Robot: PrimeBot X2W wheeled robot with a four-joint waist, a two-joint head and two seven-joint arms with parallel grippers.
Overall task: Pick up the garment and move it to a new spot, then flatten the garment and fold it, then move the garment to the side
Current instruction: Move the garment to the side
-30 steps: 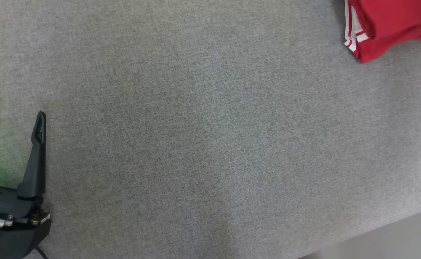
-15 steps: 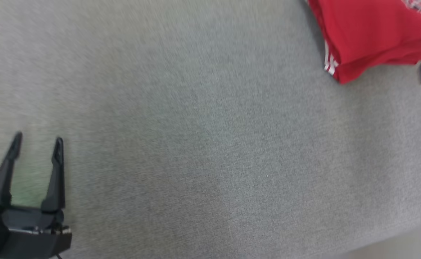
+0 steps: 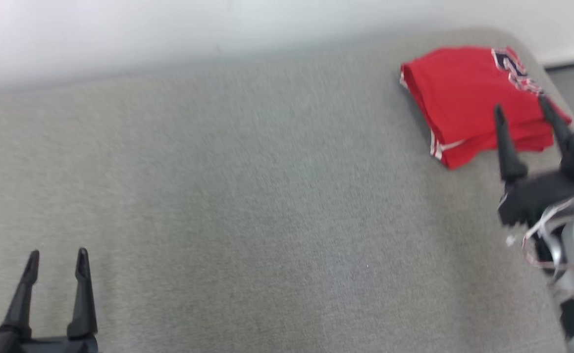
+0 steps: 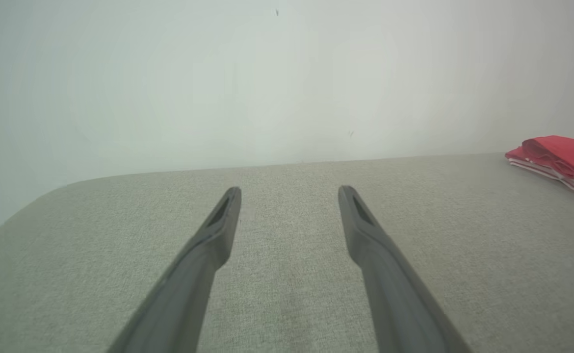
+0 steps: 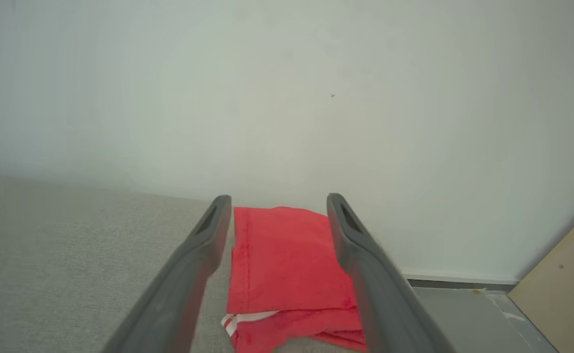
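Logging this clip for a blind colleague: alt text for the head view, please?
A folded red fabric garment with white stripes lies at the far right of a grey fabric-covered surface, the open, empty right gripper at its near edge. The open left gripper is at lower left.

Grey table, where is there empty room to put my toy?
The wide middle of the grey fabric-covered table is bare, from the dark left fingers at the near left across to the folded red cloth garment. The far right corner is crowded: the garment lies there, with the open right fingers by its near edge.
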